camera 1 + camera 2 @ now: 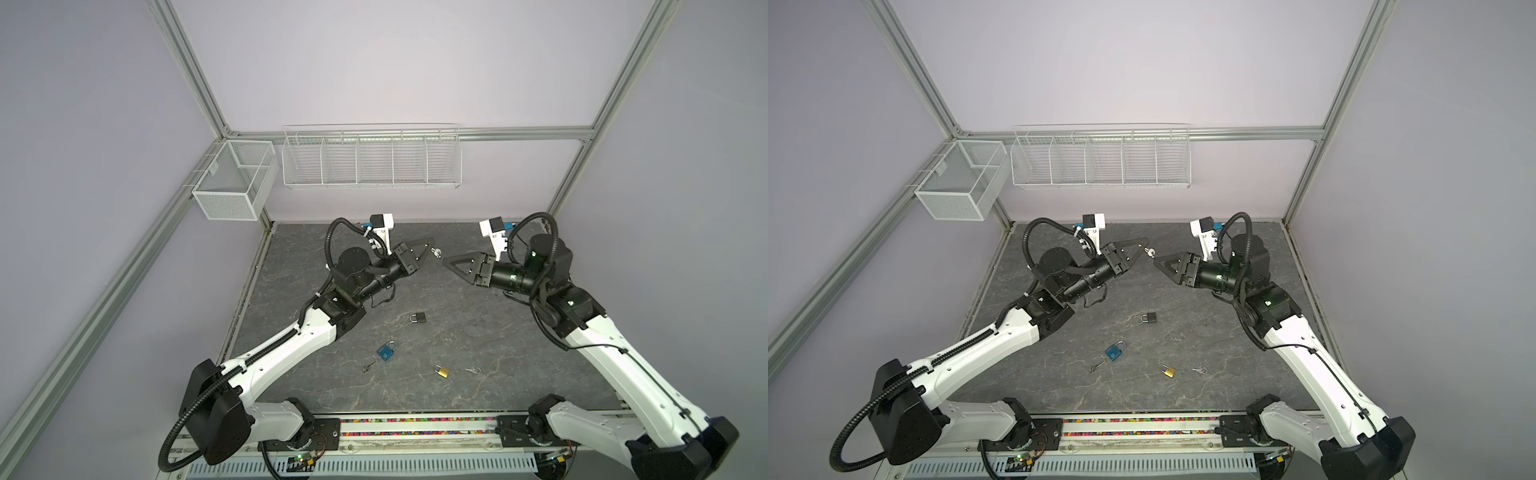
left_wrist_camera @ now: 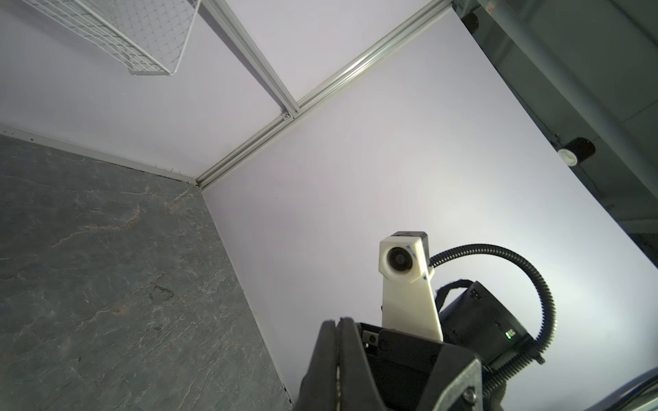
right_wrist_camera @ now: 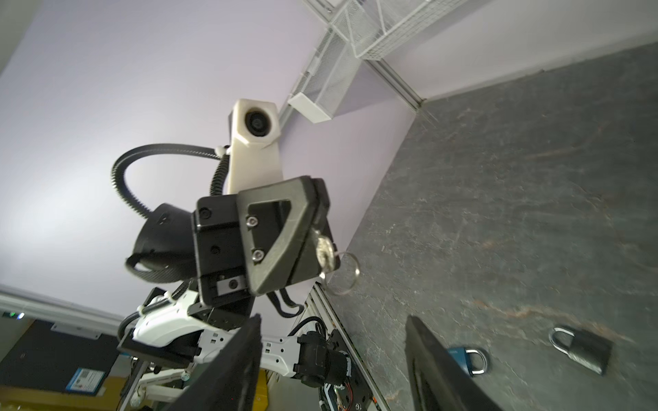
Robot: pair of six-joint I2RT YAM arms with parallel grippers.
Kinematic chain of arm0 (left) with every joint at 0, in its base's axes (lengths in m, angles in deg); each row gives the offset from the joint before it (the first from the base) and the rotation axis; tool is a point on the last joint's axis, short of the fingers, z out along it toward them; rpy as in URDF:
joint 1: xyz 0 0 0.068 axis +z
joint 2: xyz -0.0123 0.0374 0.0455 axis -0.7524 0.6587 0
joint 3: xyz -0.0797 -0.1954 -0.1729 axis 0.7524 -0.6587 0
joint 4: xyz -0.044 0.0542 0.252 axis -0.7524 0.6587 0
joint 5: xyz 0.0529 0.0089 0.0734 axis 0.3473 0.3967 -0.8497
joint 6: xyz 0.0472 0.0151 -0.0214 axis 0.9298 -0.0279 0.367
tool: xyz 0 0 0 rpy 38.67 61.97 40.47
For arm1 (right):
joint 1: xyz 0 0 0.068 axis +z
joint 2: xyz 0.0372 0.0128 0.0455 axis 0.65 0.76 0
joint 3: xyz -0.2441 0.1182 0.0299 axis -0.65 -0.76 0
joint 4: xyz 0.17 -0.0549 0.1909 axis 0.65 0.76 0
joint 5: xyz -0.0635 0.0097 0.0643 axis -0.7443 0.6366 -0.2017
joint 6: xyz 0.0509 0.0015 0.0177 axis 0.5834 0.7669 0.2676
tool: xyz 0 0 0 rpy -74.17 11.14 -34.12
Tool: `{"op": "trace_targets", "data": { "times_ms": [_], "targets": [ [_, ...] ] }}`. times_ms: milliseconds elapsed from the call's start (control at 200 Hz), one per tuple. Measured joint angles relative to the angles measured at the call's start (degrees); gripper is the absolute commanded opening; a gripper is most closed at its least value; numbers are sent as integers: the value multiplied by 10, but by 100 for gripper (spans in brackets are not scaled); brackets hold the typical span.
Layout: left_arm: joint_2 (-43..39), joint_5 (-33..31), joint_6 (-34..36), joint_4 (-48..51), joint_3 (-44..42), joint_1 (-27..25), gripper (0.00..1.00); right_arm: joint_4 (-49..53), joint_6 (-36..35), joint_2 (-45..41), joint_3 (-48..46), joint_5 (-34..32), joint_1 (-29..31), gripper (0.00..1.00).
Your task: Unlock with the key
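My left gripper is raised over the far middle of the table and shut on a small silver key. The key's head and ring stick out past the fingertips, as the right wrist view shows. My right gripper faces it from the right, a short gap away, open and empty. Its two dark fingers stand wide apart. Three shut padlocks lie on the table nearer the front: a black one, a blue one and a brass one. In the left wrist view the shut left gripper hides the key.
Two more small keys lie on the dark stone-pattern table, one by the blue padlock and one right of the brass padlock. A white mesh basket and a wire rack hang on the back walls.
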Motion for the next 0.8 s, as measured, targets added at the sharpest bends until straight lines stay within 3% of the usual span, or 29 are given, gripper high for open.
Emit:
{"op": "trace_targets", "data": {
  "times_ms": [240, 570, 805],
  "targets": [
    [2, 43, 30, 8, 2, 0, 0, -77, -4, -22, -26, 48, -4, 58],
    [4, 66, 29, -22, 2, -4, 0, -112, 0, 1, -28, 57, -7, 56],
    [10, 75, 9, -63, 2, -7, 0, -158, 26, 19, -32, 70, -9, 48]
  ]
}}
